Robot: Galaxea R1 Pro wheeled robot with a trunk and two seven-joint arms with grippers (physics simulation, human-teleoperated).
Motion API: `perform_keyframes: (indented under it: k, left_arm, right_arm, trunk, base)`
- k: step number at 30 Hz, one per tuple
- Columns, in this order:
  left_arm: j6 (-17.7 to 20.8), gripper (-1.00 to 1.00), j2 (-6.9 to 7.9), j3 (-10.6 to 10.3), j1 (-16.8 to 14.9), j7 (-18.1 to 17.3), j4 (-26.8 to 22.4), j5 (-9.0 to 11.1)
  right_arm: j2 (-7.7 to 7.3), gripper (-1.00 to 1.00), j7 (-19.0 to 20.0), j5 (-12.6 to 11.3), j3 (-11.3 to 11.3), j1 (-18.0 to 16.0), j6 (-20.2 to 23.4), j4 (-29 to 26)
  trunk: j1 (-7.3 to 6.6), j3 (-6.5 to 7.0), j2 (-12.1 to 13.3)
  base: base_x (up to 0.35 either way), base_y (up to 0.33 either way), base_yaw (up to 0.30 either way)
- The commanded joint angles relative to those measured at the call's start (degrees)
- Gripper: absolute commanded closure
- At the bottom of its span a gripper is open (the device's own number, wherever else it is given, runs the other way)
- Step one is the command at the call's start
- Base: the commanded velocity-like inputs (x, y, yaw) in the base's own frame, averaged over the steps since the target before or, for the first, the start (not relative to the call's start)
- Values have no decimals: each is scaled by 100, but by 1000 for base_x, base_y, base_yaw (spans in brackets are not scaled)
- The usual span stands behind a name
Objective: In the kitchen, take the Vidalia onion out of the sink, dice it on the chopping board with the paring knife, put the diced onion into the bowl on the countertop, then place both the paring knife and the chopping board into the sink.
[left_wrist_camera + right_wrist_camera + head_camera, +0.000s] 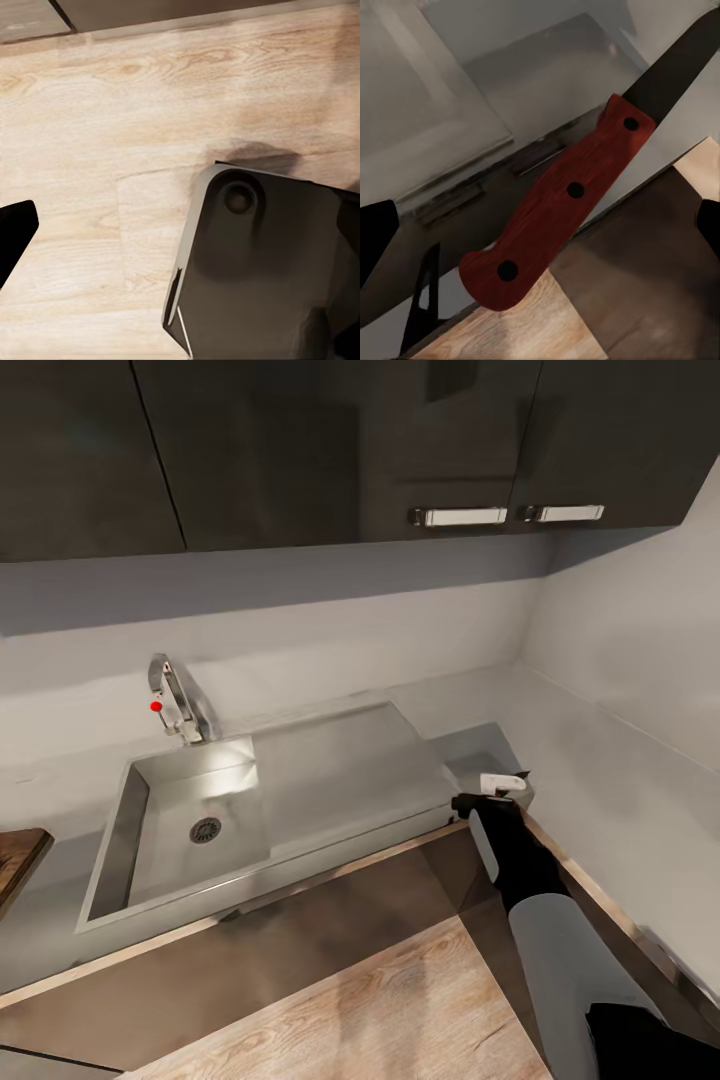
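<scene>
One arm reaches forward in the head view: the right gripper (497, 792) hangs at the front edge of the countertop (600, 760), just beside the right end of the sink (110, 850); the basin, with its drain and the tap (175, 700) behind, lies bare of any onion, and the flat drainboard runs between basin and gripper. A corner of the chopping board (20, 860) shows at the far left, well apart from the arm; the bowl I cannot place. Open room is plentiful leftward over the drainboard — the wall and the corner hem the right side.

In the left wrist view that camera looks down at the pale wood floor (112, 112) and a dark part of the robot's own body; both dark fingertips show, wide apart: the left gripper stands open.

In the right wrist view the paring knife (562, 202) lies slantwise between the dark fingers (375, 240), red handle across the middle and blade pointing away over the countertop; the jaws stand wide, so whether they truly clasp it I cannot tell — judged, it is carried sinkward.
</scene>
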Motion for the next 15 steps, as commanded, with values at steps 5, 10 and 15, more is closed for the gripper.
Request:
perform_keyframes:
  k: [5, 10, 15]
  left_arm:
    - [-3, -100, 2, -10, -6, 8, 35, 20]
    - [-3, -100, 2, -8, -6, 8, 33, 17]
    - [-7, -100, 2, -6, -6, 8, 30, 12]
  right_arm:
    - [-11, -100, 245, 15, -40, -4, 36, -28]
    - [-15, -100, 276, 8, -209, -4, 36, -56]
    - [-13, -100, 288, 2, -321, -4, 40, -164]
  trunk:
    - [3, -9, -10]
    - [3, -9, -10]
    - [3, -9, -10]
  base:
    - [0, 0, 0]
    - [1, 0, 0]
    - [71, -47, 0]
